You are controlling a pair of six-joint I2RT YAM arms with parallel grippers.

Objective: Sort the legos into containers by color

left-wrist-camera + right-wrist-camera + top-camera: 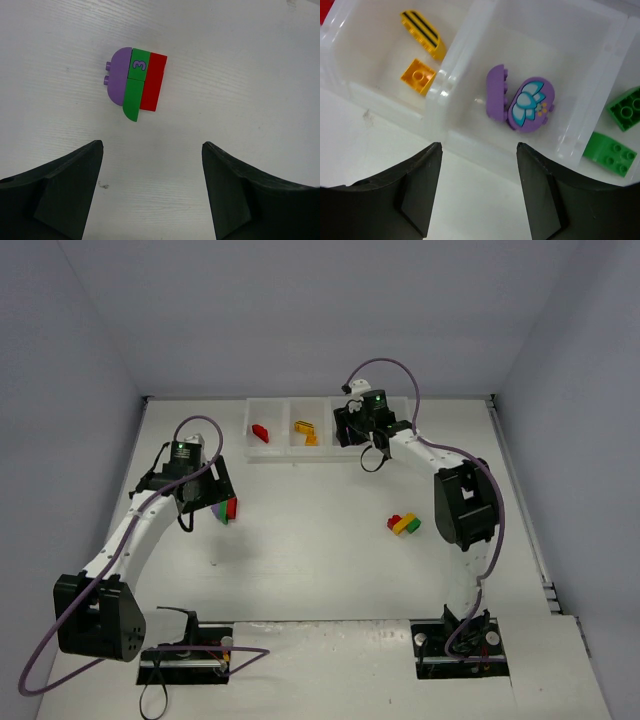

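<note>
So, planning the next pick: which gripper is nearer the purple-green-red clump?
Left. The left gripper hangs just above the clump; the right gripper is far off over the containers.

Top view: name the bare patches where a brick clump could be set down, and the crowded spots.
Free: the table middle, between the purple-green-red clump and the red-yellow-green clump; also the far-left corner beside the bins. Crowded: the bins themselves, with the right tool over them.
</note>
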